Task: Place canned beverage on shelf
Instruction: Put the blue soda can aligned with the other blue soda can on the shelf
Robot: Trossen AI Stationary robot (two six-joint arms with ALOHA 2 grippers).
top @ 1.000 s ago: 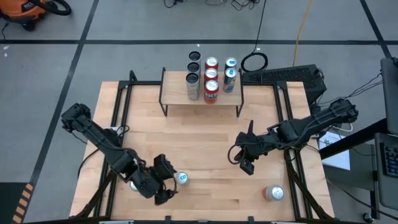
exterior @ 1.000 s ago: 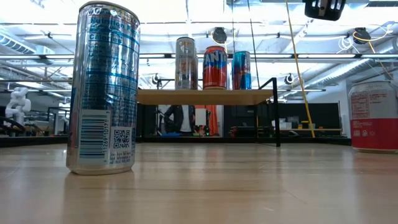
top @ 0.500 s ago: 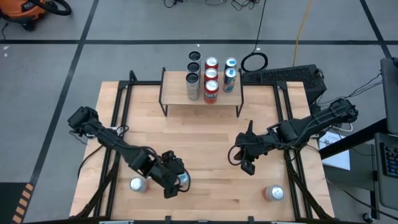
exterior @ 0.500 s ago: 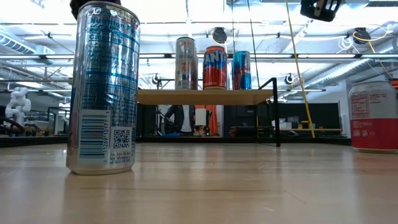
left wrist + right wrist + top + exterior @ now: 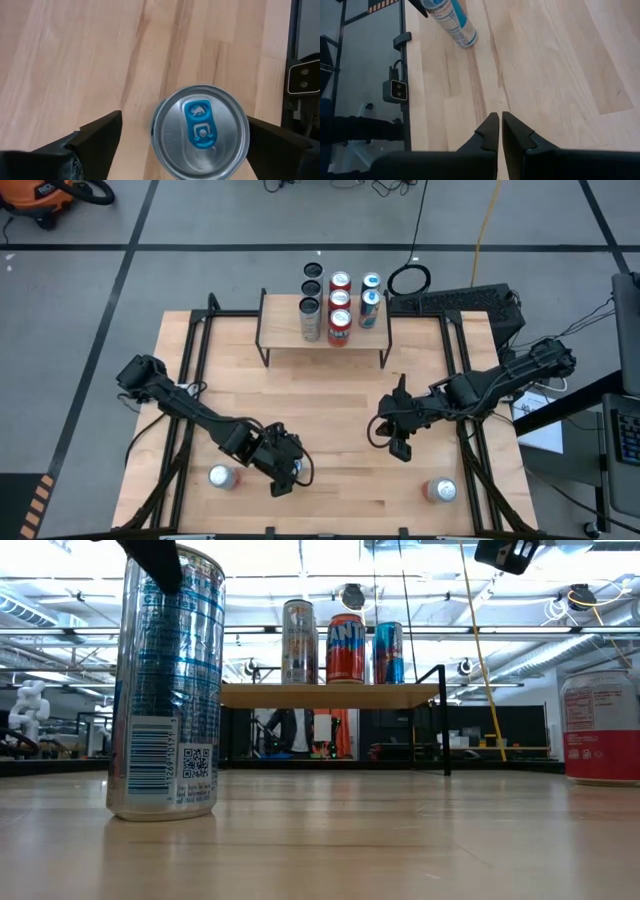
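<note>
Since a second earlier, left claw point(image 5: 182, 137) swung in over the tall silver-blue beverage can point(image 5: 200, 131), fingers spread either side, not gripping. Can stood upright near table point(image 5: 330, 395) front edge. Small wooden black-legged shelf point(image 5: 285, 330) already carried several cans; two red-silver cans still on table. Right claw point(image 5: 500, 131) hovered mid-table, fingers together.
</note>
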